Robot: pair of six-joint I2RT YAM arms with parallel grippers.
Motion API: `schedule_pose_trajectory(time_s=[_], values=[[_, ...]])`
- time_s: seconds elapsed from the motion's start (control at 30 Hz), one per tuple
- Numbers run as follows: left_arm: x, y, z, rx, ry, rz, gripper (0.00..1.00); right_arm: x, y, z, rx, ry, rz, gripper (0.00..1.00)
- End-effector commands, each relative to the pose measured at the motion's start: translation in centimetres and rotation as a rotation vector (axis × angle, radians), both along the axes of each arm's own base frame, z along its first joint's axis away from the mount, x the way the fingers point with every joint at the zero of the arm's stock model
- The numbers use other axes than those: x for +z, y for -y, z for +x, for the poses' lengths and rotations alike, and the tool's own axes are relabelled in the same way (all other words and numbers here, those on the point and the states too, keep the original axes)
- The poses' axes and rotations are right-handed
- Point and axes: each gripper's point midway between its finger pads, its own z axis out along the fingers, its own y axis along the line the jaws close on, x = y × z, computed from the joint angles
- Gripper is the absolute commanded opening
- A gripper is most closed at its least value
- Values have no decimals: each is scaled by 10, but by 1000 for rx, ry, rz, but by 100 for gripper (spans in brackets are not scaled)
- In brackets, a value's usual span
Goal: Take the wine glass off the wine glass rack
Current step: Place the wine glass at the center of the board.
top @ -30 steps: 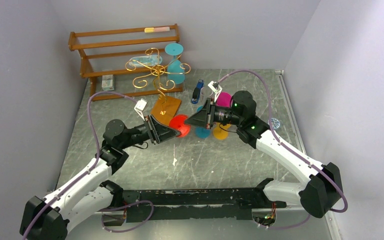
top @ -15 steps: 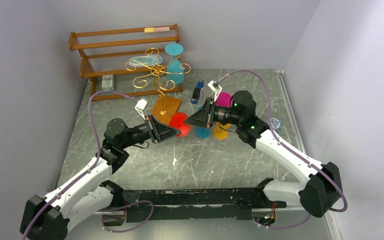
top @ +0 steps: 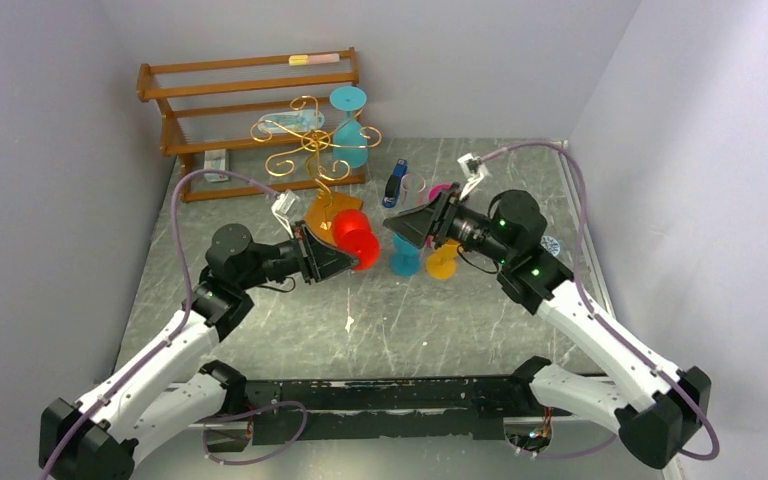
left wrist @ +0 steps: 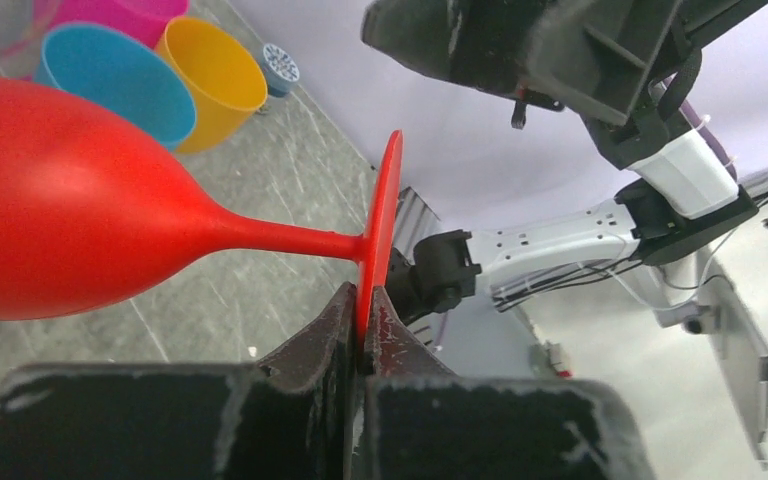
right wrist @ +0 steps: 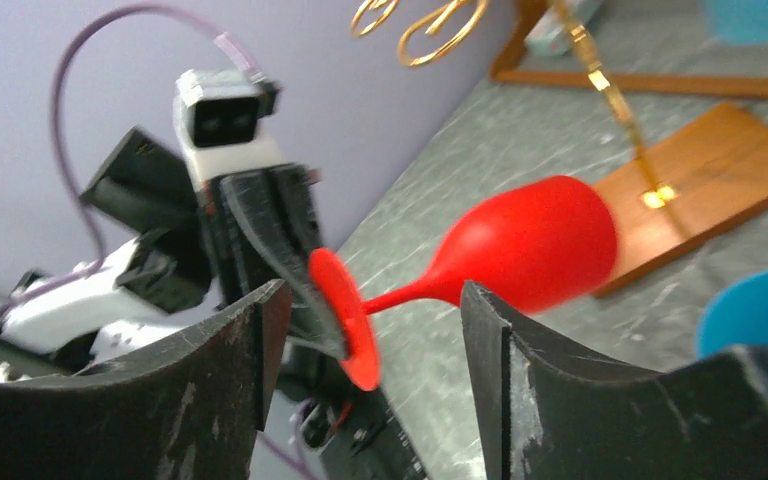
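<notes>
The red wine glass [top: 352,232] lies on its side in the air just in front of the wine glass rack's wooden base [top: 322,212]. My left gripper [top: 348,262] is shut on the rim of its round foot [left wrist: 381,225], and the bowl [left wrist: 70,210] points away to the left in the left wrist view. My right gripper [top: 396,222] is open, a short way right of the glass and not touching it. In the right wrist view the foot [right wrist: 345,320] shows between its spread fingers [right wrist: 500,340]. The gold wire rack [top: 312,140] carries a teal glass [top: 350,118].
A brown slatted shelf [top: 250,88] stands at the back left against the wall. Teal [top: 405,262], yellow [top: 442,262] and pink [top: 446,194] cups cluster under the right arm, with a small blue object [top: 394,185] behind them. Grey walls close in both sides.
My right gripper has opened, let go of the red glass and drawn back to the right. The left gripper has shut on the foot.
</notes>
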Motion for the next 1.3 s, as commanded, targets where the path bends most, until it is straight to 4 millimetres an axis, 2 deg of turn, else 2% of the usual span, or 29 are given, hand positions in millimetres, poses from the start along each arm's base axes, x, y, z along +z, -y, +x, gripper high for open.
schedule_pose_trajectory(time_s=[0.0,0.13,0.2,0.27,0.4,0.57,0.73,0.87,1.03,1.17,1.27], values=[[13,-6,-5,-4,191,67,5,-1,41,32,-327,7,-4,70],[19,-13,-20,-26,344,36,5,-3,75,47,-528,3,-23,77],[21,-13,-41,-114,470,11,5,-12,80,51,-547,-24,-107,78],[14,-16,-55,-185,558,33,5,-15,82,54,-548,-49,-154,79],[-9,-22,-72,-315,689,155,5,-14,73,57,-458,-62,-155,80],[-29,-36,-84,-418,968,296,5,4,43,40,-170,-23,-95,80],[-37,-44,-80,-427,1070,387,5,16,19,16,101,2,-83,80],[-45,-54,-60,-392,1121,538,5,21,9,1,264,-8,-93,81],[-48,-67,-33,-327,1169,705,5,19,4,1,344,-47,-119,77],[-41,-68,-27,-314,1255,737,5,14,2,9,331,-80,-142,76],[-35,-63,-29,-324,1322,700,5,15,0,11,319,-86,-123,75]])
